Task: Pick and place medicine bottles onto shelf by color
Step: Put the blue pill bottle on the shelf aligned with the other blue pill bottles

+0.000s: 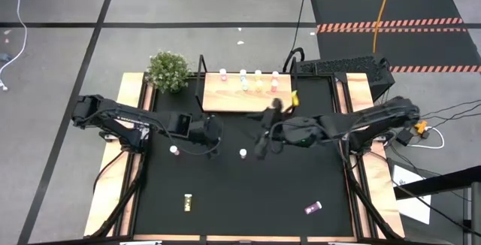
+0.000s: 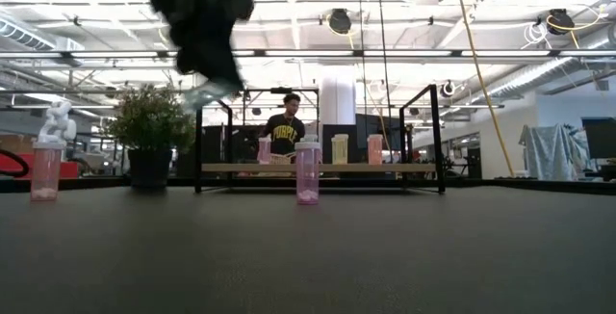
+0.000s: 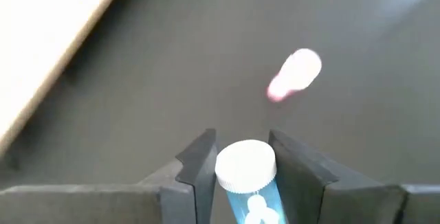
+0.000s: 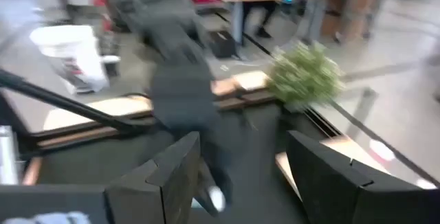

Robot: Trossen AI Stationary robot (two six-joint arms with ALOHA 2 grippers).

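Black tabletop (image 1: 248, 192): left hand (image 3: 242, 172) clamped a teal bottle (image 3: 249, 186); right hand (image 4: 244, 176) gaped, empty. Risk: bottle slipping, or clipping the pink bottle (image 1: 243, 153) at 3 o'clock.

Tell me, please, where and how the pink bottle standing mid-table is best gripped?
Grip the pink bottle across its round body, just under the white cap, coming down from above with a finger either side. It stands upright and alone on the black table, so its sides are free. The open right gripper hovers closest.
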